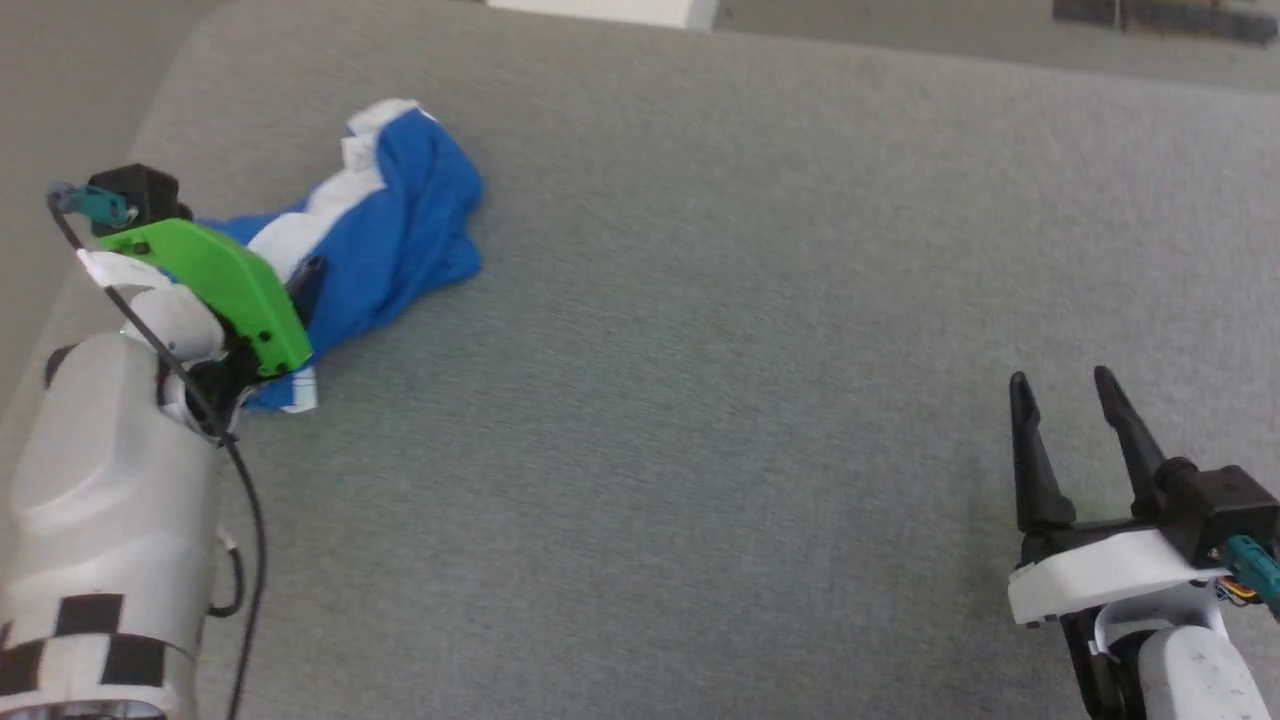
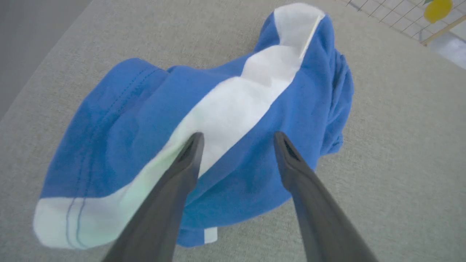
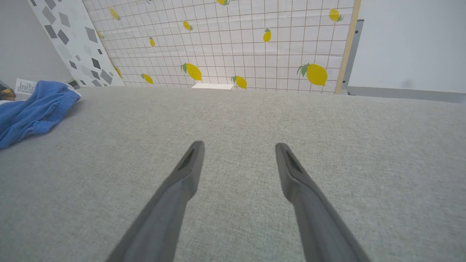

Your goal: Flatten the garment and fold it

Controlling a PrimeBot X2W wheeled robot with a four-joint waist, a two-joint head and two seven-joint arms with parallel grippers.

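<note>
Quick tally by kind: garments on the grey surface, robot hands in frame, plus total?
Garments: 1, the blue and white garment, crumpled
Robot hands: 2, the left hand over the garment and the right hand over bare surface, both open
Total: 3

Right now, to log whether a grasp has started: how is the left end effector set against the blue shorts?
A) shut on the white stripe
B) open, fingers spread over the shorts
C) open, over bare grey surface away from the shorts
B: in the left wrist view the left end effector has its fingers spread apart over the shorts, with no cloth pinched between them.
</note>
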